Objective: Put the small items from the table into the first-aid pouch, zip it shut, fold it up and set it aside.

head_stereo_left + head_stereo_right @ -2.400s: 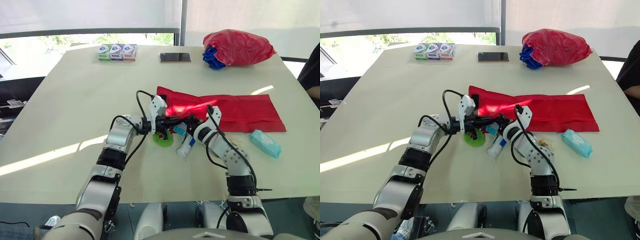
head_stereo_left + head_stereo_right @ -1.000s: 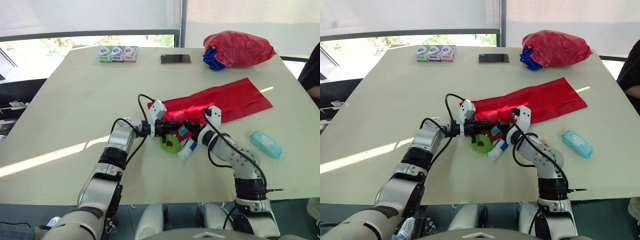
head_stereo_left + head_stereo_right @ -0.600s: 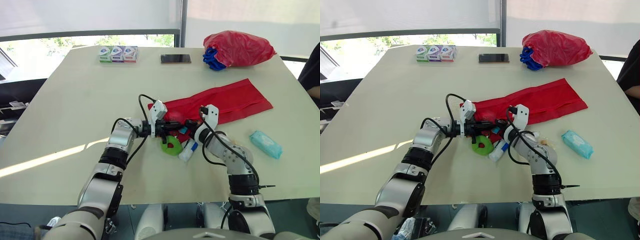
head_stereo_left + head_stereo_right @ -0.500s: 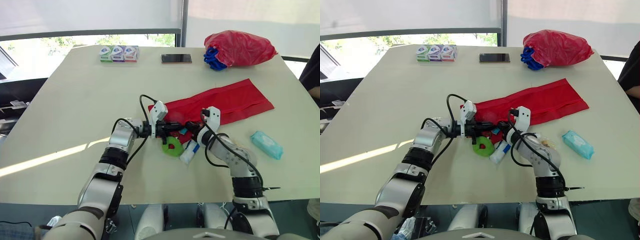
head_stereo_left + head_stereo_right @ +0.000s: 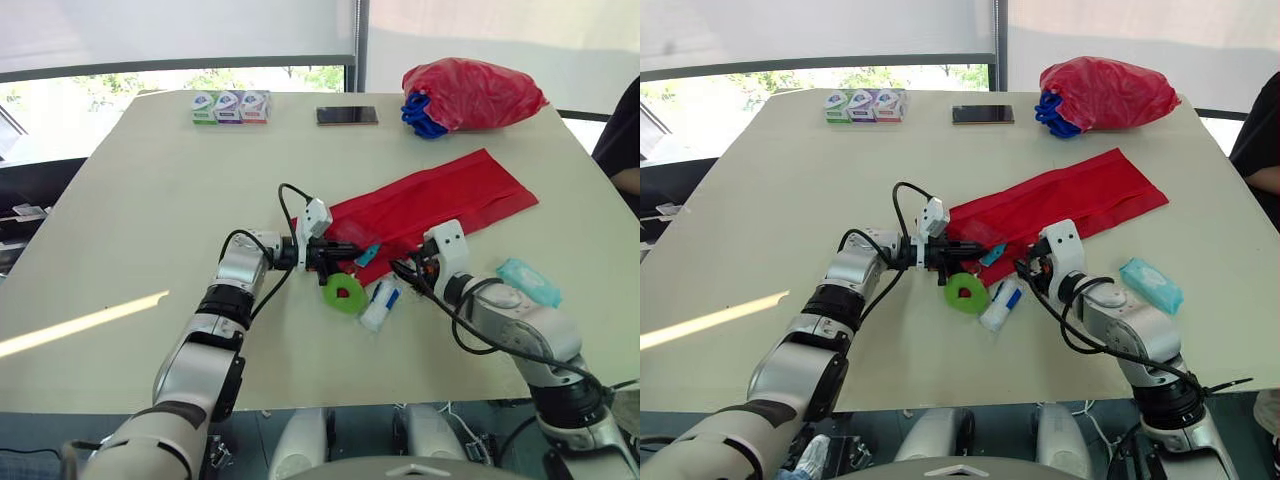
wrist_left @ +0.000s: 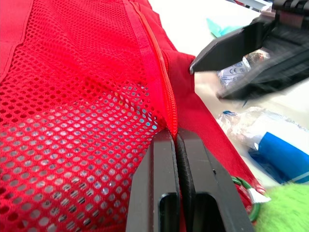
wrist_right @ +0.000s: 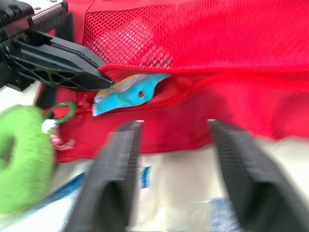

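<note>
Pouch (image 5: 430,205): red, flat at the middle of the table (image 5: 150,180), long axis running toward the far right corner.
Left gripper (image 6: 174,137): pinched on the zip (image 6: 161,92) at the pouch's near-left end.
Right gripper (image 7: 174,125): fingers wide, empty, just beside the pouch's near edge.
Packet (image 7: 128,94): blue, half inside the pouch, straight ahead of the right fingers; left arm nearer.
Loose: ring (image 5: 345,293) and tube (image 5: 380,303) just beside the pouch; wipes (image 5: 527,281) toward the right edge.
In the way: the left fingertips, right beside the packet.

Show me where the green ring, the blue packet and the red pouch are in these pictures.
green ring (image 5: 333,298): left eye view, on its rim beside the hole.
blue packet (image 7: 120,96): right wrist view, on its exposed middle.
red pouch (image 5: 440,195): left eye view, on its bare cloth.
</note>
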Tool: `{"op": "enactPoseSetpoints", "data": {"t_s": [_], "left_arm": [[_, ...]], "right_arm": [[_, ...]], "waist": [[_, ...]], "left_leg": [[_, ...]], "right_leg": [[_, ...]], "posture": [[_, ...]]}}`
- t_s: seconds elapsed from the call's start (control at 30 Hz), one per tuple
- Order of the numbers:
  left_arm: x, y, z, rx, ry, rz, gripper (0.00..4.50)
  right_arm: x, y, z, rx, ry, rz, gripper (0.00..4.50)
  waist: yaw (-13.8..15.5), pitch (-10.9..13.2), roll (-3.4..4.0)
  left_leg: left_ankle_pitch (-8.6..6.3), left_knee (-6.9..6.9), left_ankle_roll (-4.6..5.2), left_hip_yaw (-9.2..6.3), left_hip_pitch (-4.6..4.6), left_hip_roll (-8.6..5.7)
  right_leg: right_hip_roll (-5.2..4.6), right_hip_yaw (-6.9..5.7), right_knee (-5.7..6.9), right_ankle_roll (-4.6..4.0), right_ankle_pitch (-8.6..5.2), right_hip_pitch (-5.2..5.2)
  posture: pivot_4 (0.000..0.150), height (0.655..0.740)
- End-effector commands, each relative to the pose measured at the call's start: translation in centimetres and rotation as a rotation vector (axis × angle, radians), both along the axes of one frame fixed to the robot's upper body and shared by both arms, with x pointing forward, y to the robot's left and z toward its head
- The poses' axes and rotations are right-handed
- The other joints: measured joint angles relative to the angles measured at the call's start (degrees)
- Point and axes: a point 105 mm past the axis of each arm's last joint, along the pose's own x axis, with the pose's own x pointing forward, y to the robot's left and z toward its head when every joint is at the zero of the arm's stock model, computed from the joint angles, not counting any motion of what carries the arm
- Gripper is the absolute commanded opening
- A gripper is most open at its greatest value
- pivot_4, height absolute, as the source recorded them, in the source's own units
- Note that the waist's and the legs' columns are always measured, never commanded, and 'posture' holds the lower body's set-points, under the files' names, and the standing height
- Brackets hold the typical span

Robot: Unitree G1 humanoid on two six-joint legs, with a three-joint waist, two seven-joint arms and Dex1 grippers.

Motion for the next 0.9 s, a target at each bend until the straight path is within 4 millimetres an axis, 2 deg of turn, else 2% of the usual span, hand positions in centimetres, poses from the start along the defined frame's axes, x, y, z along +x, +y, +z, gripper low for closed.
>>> {"op": "enactPoseSetpoints", "data": {"t_s": [0.03, 0.07, 0.47, 0.73, 0.9], "left_arm": [[0.2, -0.4, 1.3, -0.012, -0.045, -0.045, 0.0], [0.1, -0.4, 1.3, -0.013, -0.046, -0.05, 0.0], [-0.1, -0.7, 1.5, -0.017, -0.057, -0.082, 0.0], [-0.5, -1.1, 1.5, -0.02, -0.061, -0.108, 0.0], [-0.5, -1.0, 1.4, -0.01, -0.066, -0.112, 0.0]], "right_arm": [[0.6, 1.4, 1.2, -0.047, -0.101, 0.041, 0.35], [0.8, 1.8, 1.1, -0.06, -0.108, 0.049, 0.07], [2.3, 4.4, -0.6, -0.111, -0.098, 0.08, 0.07], [3.9, 6.9, 0.0, -0.055, -0.142, 0.08, 0.07], [3.7, 6.7, 0.2, -0.033, -0.145, 0.071, 0.07]], "waist": [[0.0, 0.0, -0.05], [0.0, 0.1, -0.09], [0.1, 0.2, -0.2], [0.0, 0.3, -0.2], [-0.1, 0.3, -0.19]], "left_leg": [[0.0, 0.0, 0.0, 0.01, 0.0, 0.0], [0.0, 0.0, 0.0, 0.01, 0.0, 0.0], [0.01, 0.03, -0.01, 0.01, -0.04, 0.0], [0.03, 0.03, -0.05, 0.03, -0.02, 0.01], [0.04, 0.03, -0.07, 0.03, 0.0, 0.01]], "right_leg": [[0.0, 0.01, 0.0, 0.0, 0.0, 0.0], [0.0, 0.01, 0.0, 0.0, 0.0, 0.0], [-0.02, 0.01, 0.01, 0.0, 0.01, -0.01], [0.0, 0.02, 0.05, -0.01, 0.01, -0.02], [0.0, 0.03, 0.08, -0.01, 0.01, -0.02]], "posture": [[0.15, 0.74], [0.15, 0.74], [0.15, 0.74], [0.15, 0.74], [0.15, 0.74]]}}
